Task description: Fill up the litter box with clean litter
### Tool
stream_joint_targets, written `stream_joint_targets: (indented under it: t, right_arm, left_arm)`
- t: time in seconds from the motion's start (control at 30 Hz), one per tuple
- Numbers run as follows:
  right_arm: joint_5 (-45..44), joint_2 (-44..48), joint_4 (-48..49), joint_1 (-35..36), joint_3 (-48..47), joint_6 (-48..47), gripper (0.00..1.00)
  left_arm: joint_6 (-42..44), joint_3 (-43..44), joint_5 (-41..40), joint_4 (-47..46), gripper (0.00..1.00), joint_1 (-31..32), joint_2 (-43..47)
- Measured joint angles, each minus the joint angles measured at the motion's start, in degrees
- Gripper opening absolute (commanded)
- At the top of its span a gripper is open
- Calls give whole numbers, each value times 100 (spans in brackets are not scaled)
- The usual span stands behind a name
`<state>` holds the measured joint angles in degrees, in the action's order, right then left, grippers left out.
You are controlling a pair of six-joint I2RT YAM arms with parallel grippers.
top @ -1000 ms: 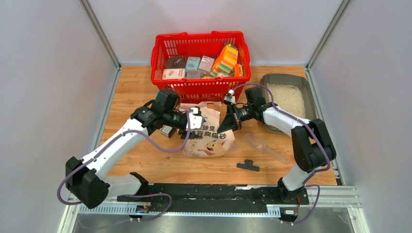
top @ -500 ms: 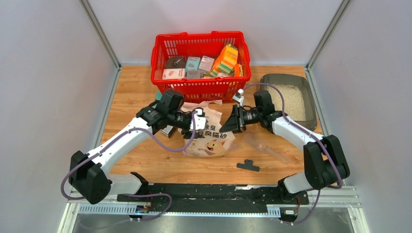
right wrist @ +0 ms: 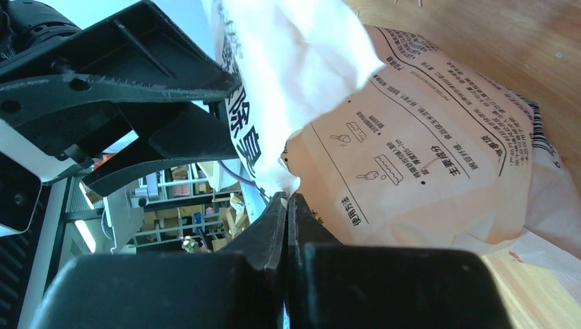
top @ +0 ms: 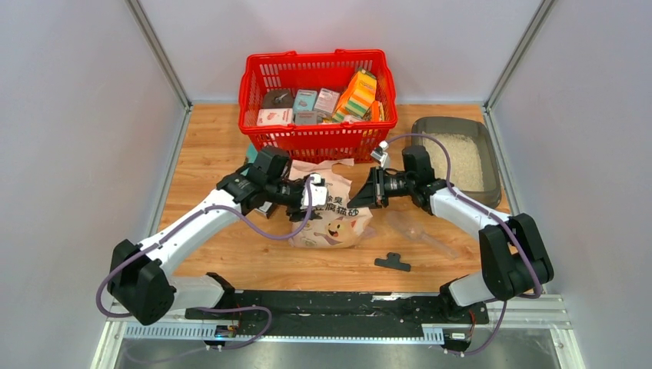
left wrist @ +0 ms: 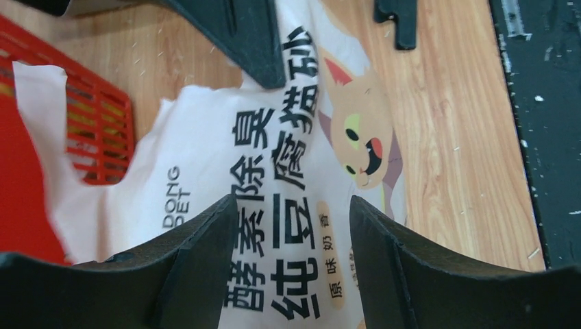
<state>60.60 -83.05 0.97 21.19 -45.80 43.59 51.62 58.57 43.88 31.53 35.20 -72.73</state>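
Observation:
The grey litter box (top: pixel 420 127) sits at the back right with pale clean litter (top: pixel 461 157) in it. A pinkish-cream cat-print bag (top: pixel 334 224) lies mid-table between both arms. My left gripper (top: pixel 314 197) hovers open over the bag's printed face (left wrist: pixel 274 137), one finger on each side of the text (left wrist: pixel 293 200). My right gripper (top: pixel 367 194) is shut, its tips (right wrist: pixel 286 197) pinching the bag's torn white edge (right wrist: pixel 294 75). The bag's back panel (right wrist: pixel 411 157) shows beside it.
A red mesh basket (top: pixel 254 84) full of boxes stands at the back, just behind the bag. A clear scoop (top: pixel 419 231) and a black clip (top: pixel 393 262) lie on the wood in front of the right arm. A small dark item (top: pixel 265 207) sits under the left arm.
My right gripper moved right, away from the bag's middle, opened briefly and shut again on the bag's edge. The left gripper slid slightly nearer over the bag.

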Motion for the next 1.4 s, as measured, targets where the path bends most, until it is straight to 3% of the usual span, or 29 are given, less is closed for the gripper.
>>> stream_joint_targets:
  t: [0.13, 0.33, 0.53, 0.6, 0.73, 0.83, 1.17, 1.27, 1.4]
  right_arm:
    - [20, 0, -103, -17, -103, -96, 1]
    - [-9, 26, -435, -28, -304, -605, 5]
    - [-57, 203, -673, -33, -304, -1032, 12]
    - [-66, 232, -706, -39, -304, -1145, 18]
    - [-116, 269, -811, -39, -302, -1432, 52]
    - [-190, 339, -791, -39, -256, -1606, 62]
    - [-723, 935, 525, 166, 636, -1388, 68]
    - [-951, 955, 793, 304, 752, -1412, 67]
    - [-1185, 901, 1084, 367, 758, -1438, 65]
  left_arm:
    - [-955, -348, -501, -592, 78, -181, 420]
    - [-3392, -551, -1445, -1276, 83, -992, 1578]
    - [-5327, -1158, -1482, -1397, 84, -1482, 2166]
    - [-5744, -1355, -1390, -1423, 83, -1552, 2046]
    - [-6443, -1661, -1176, -1707, 78, -1681, 1440]
    - [-6902, -1792, -870, -2090, 64, -1790, 1137]
    - [-7943, -1897, 96, -3224, 12, -1928, 669]
    - [-8098, -1934, 243, -3357, 0, -1996, 577]
    - [-8244, -1954, 398, -3462, 0, -2118, 470]
